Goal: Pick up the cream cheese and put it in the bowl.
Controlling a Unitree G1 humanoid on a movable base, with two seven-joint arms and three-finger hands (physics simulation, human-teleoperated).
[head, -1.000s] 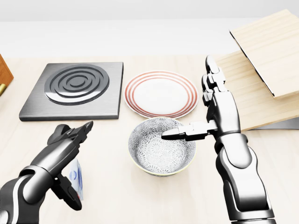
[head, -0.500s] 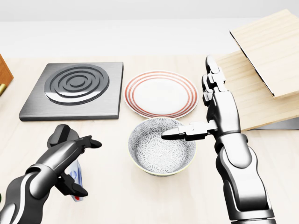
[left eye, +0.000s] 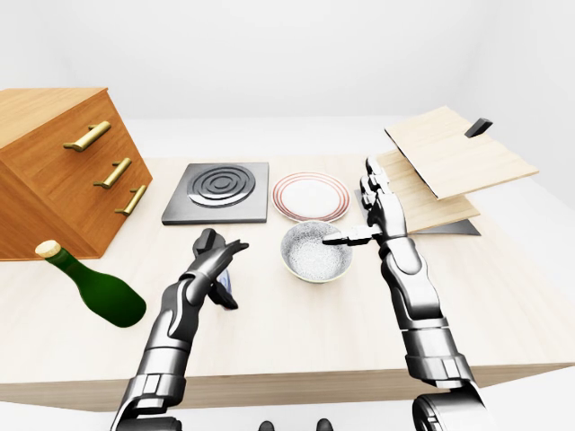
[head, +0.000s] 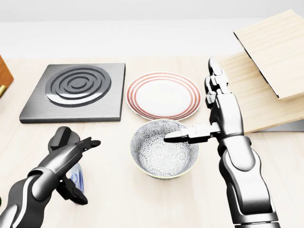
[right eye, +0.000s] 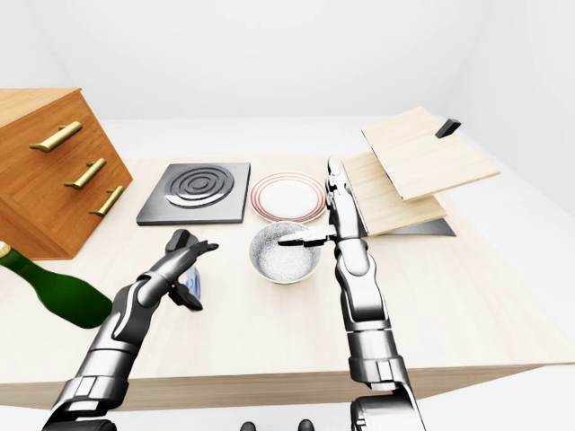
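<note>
The cream cheese (head: 76,181) is a small blue-and-white pack standing on the wooden table at the lower left of the head view, mostly hidden by my left hand (head: 85,171). That hand's fingers (head: 90,142) arch over the pack and its thumb (head: 77,198) sits below it, with a wide gap, so it is open. The patterned grey bowl (head: 156,159) stands empty to the right of the pack. My right hand (head: 209,118) is held upright and open at the bowl's right rim, with its thumb reaching over the rim.
Above the bowl lie a red-ringed plate (head: 164,95) and a dark burner slab (head: 76,92). Tilted wooden boards (head: 275,52) stand at the right. A drawer cabinet (left eye: 54,171) and a lying green bottle (left eye: 99,292) are at the left. The table's near edge (left eye: 296,382) runs along the bottom.
My left hand's fingers curled down over the cream cheese, then lifted slightly. The pack stays on the table. The right arm and the bowl have not moved.
</note>
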